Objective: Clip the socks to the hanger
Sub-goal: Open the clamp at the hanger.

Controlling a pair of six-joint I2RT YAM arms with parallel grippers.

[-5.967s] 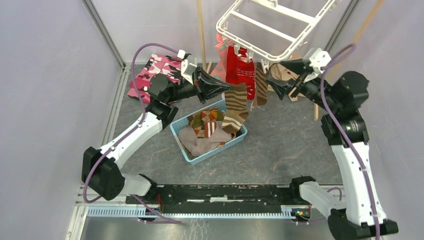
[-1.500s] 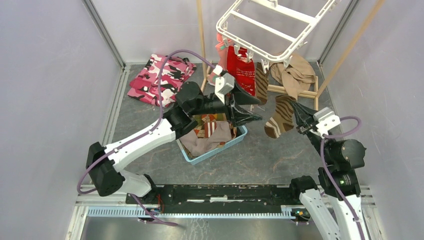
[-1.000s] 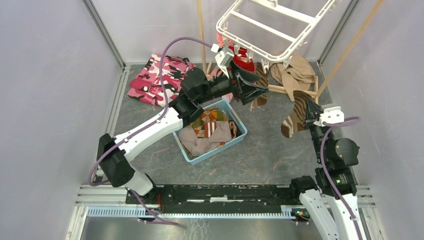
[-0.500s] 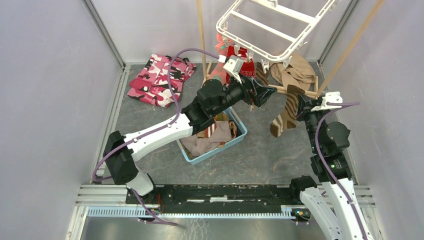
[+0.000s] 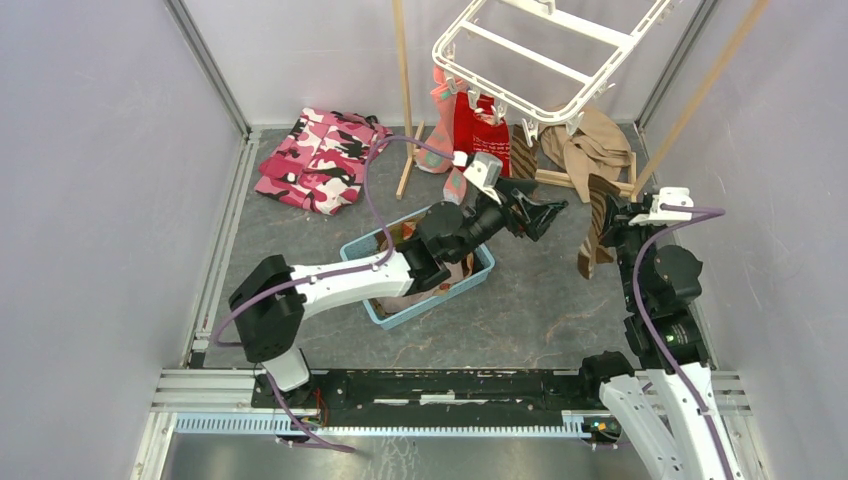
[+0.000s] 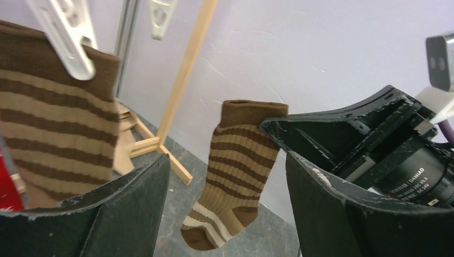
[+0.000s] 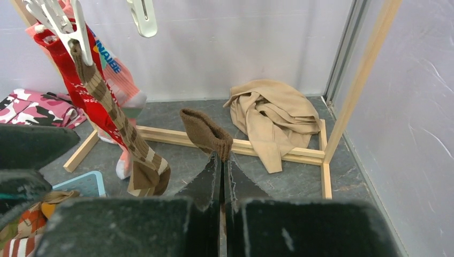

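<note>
**Basket first:** your blue basket (image 5: 440, 297) sits mid-surface beneath the left arm, heaped with patterned and mauve cloth (image 5: 400, 300). The surface (image 5: 540, 300) is dark grey and marbled, boxed in by pale lilac walls (image 5: 100, 150). A pink camouflage garment (image 5: 315, 160) lies back left, and a tan cloth (image 5: 590, 140) rests on the wooden stand (image 5: 403, 60) back right. The white hanger (image 5: 545, 50) hangs overhead, with a salmon-pink sock (image 5: 440, 140), a red sock (image 5: 480, 130) and a brown striped sock (image 5: 522, 152) pegged along its near rim. Your right tool (image 7: 222, 160) is clamped on the cuff of a second striped sock (image 5: 595, 225), which dangles toe-down below the hanger's right end. Your left tool (image 5: 548, 218) stands with fingers apart, near that sock.
</note>
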